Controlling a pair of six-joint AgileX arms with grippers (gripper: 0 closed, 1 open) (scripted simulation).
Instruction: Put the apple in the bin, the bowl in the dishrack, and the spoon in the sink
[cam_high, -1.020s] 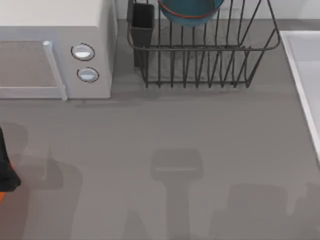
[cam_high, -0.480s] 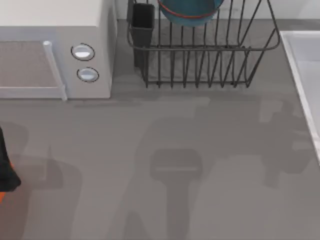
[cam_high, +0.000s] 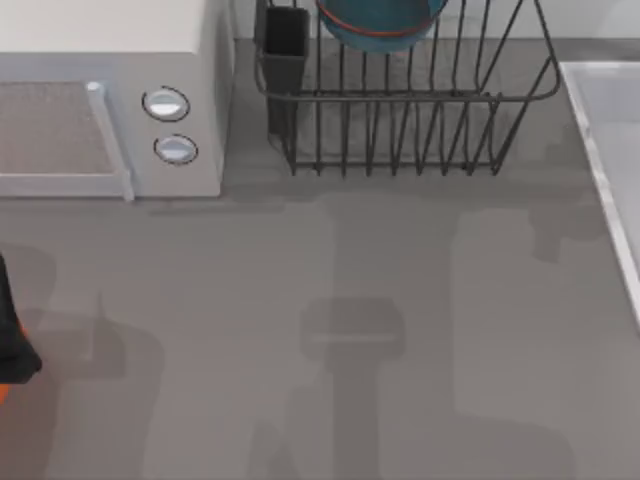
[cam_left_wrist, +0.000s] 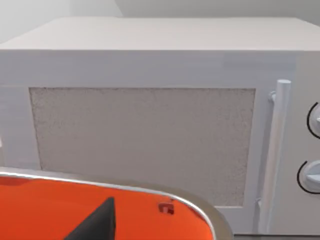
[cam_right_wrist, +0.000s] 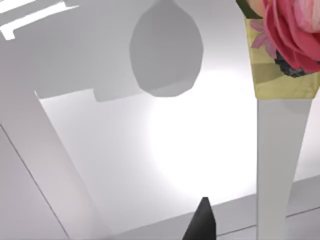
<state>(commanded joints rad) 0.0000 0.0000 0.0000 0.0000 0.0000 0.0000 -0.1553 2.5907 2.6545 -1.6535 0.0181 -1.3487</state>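
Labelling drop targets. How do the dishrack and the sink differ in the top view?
1. The dishrack is open dark grey wire bars; the sink is a pale solid basin with a raised white rim.
2. The dishrack stands at the back, right of the microwave; the sink lies along the right edge.
3. The dishrack holds the blue bowl.
Shared: both run past the picture's edge.

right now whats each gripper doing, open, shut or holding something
Left gripper: over the orange bin in front of the microwave; jaws cannot be told.
Right gripper: over the sink; jaws cannot be told.
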